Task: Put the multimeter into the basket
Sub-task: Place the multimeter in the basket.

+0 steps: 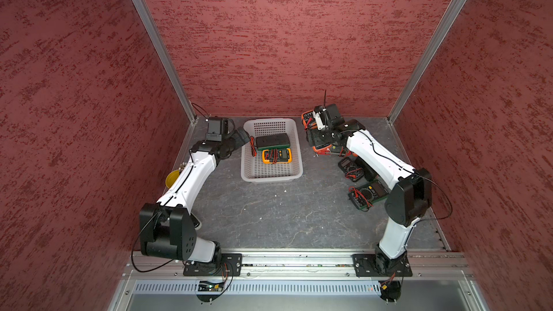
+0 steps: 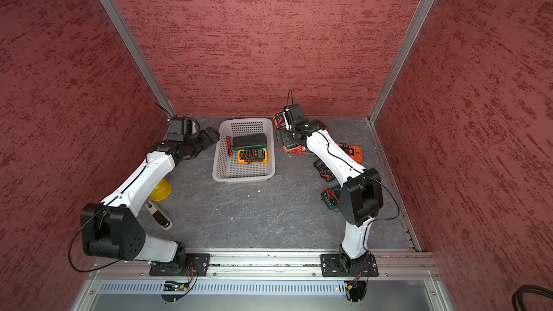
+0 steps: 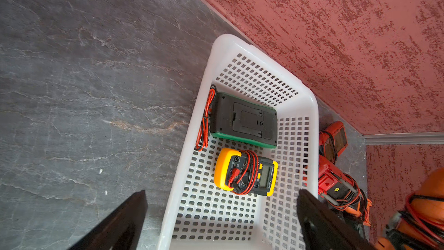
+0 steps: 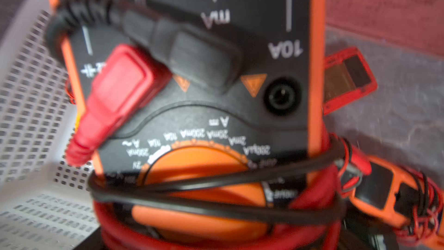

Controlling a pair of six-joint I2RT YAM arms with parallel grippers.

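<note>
The white basket (image 1: 270,177) (image 3: 216,51) stands at the back middle of the table. In it lie a green-edged multimeter (image 1: 273,141), face down, and a yellow multimeter (image 1: 276,155) (image 3: 245,171). My left gripper (image 1: 244,137) (image 3: 222,192) hangs open and empty at the basket's left rim. Just right of the basket, my right gripper (image 1: 317,142) is shut on an orange multimeter (image 1: 321,147) (image 4: 216,92) wrapped in red and black leads. That meter fills the right wrist view and hides the fingers.
More multimeters lie on the right: an orange one (image 1: 308,119) at the back wall, another orange one (image 2: 353,151), a black one (image 1: 351,169) and a green one (image 1: 368,194). A yellow cup (image 2: 161,189) and a small tube (image 2: 158,215) sit under the left arm.
</note>
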